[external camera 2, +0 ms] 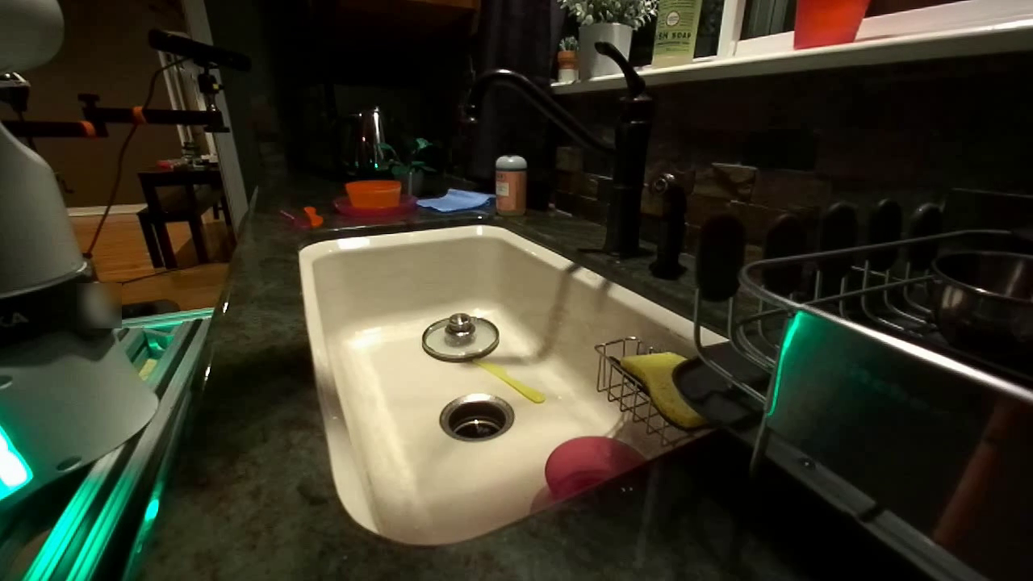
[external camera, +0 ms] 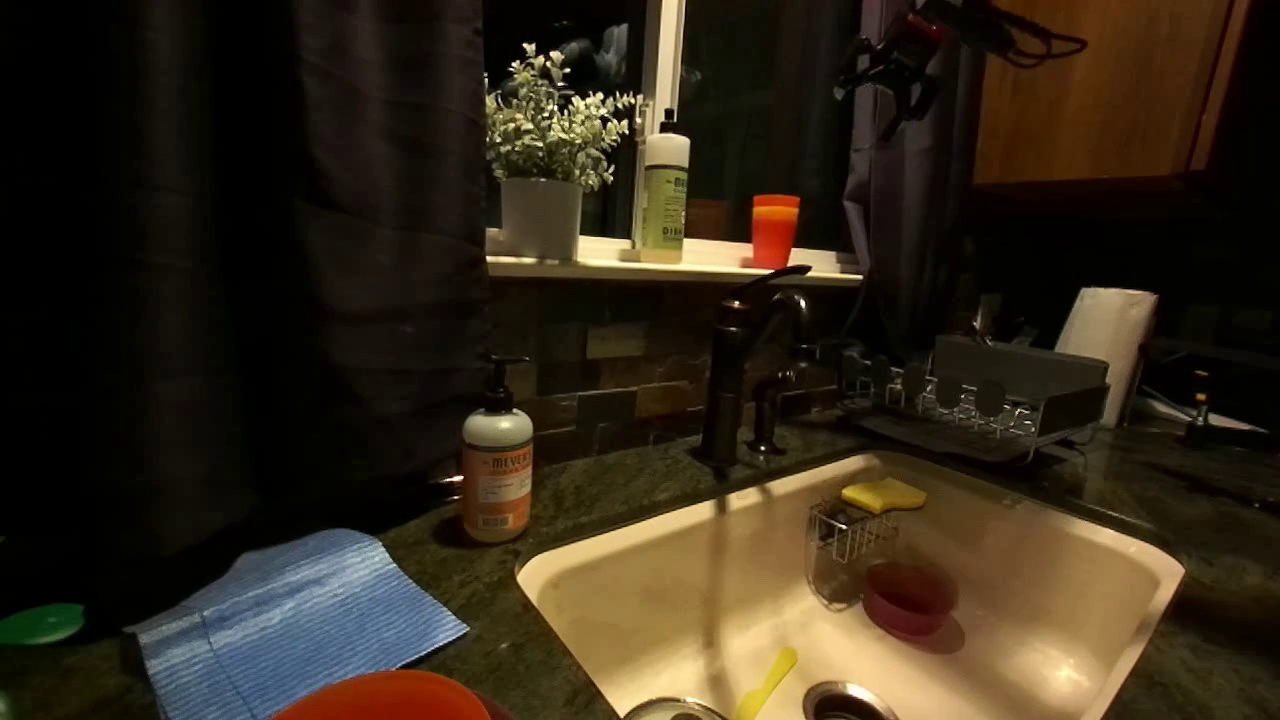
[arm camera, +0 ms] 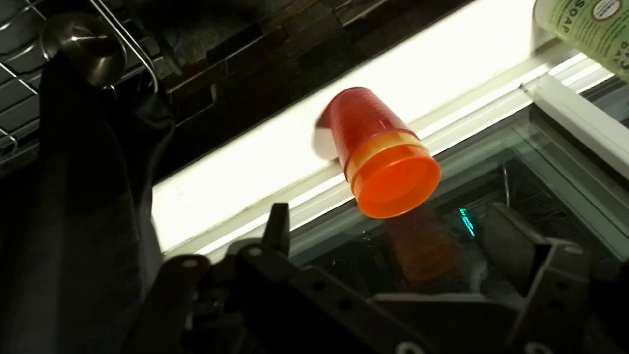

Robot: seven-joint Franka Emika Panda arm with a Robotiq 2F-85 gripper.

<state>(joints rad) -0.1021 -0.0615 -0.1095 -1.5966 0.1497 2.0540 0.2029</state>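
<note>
My gripper (arm camera: 395, 235) stands wide open in the wrist view, with nothing between its fingers. In an exterior view the same gripper (external camera: 868, 110) hangs high at the upper right, in front of the dark curtain. Nearest to it is a stack of cups (arm camera: 378, 142), red below with yellow and orange rims, upright on the white windowsill (arm camera: 393, 73). The jaws are apart from the stack. A green-labelled dish soap bottle (external camera: 664, 195) and a potted plant (external camera: 541, 215) share the sill. The other exterior camera's picture has the cups (external camera 2: 830, 20) cut off at the top and leaves the gripper out.
Below the sill rise the dark faucet (external camera 2: 631, 161) and a white sink (external camera 2: 387, 282). The sink holds a glass lid (external camera 2: 460, 339), a yellow utensil (external camera 2: 512, 382), a pink bowl (external camera 2: 589, 466) and a sponge (external camera 2: 666, 387) in a wire caddy. A dish rack (external camera: 1000, 400) stands beside it.
</note>
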